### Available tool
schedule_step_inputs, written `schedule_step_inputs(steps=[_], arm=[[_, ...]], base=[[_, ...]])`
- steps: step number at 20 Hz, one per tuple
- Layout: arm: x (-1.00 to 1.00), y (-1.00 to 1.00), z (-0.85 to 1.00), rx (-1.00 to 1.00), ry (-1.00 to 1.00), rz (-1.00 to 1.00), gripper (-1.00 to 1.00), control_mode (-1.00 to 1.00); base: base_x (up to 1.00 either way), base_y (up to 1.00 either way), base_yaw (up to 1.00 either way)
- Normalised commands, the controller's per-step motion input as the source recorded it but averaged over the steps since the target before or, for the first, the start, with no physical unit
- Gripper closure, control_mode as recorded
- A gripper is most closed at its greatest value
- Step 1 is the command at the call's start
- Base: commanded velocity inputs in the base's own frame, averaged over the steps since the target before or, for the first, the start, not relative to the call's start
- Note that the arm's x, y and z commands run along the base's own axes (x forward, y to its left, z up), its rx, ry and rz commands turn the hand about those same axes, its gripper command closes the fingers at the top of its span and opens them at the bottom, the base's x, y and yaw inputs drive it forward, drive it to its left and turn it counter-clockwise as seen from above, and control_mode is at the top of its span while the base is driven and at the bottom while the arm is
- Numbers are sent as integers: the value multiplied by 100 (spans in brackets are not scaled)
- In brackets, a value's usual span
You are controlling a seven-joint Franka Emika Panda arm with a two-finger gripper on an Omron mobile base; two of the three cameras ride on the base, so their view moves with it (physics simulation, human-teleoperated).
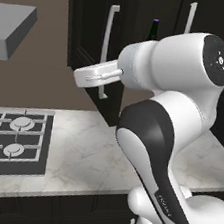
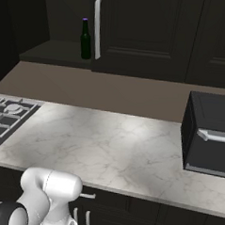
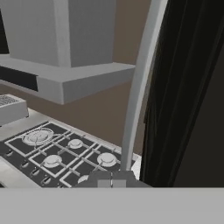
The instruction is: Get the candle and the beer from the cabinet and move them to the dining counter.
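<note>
Silver, smooth and gently bowed, the long bar handle [image 3: 136, 87] of the cabinet [image 2: 152, 32] door runs up right in front of my jaws [image 3: 112, 183], which are pinched fully together at its lower end; whether they truly clamp the bar or only press beside it I cannot tell from the hand view. The door [image 1: 96, 26] stands swung outward, and past its edge the beer [image 2: 86, 39], a dark glass bottle with a narrow neck and purple cap, stands upright on the cabinet shelf. I cannot pick out the candle. The step in hand, as I judge it, is getting this door wide enough to reach in, so I should follow the arc of the hinge rather than pull straight, keep my wrist square to the bar, and let go only once the opening gives clear passage to the bottle. Below lies the veined marble surface [image 2: 112, 142], matte and pale, with the black gas hob [image 1: 11, 140] and its round burners to the left and a dark boxy microwave [image 2: 209, 139] to the right.
</note>
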Motion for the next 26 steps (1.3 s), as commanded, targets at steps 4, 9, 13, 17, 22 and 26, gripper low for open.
schedule_step_inputs(steps=[4, 9, 13, 17, 22, 26], arm=[[0, 0, 0, 0, 0, 0, -100, -100], [0, 0, 0, 0, 0, 0, -100, -100], [-3, 0, 0, 0, 0, 0, -100, -100], [-34, 0, 0, 0, -2, 0, -100, -100], [-88, -6, 0, 0, -4, 0, -100, -100], [-100, -36, 10, 0, -2, 0, -100, -100]], base=[[0, 0, 0], [0, 0, 0], [0, 0, 0], [0, 0, 0], [0, 0, 0], [0, 0, 0]])
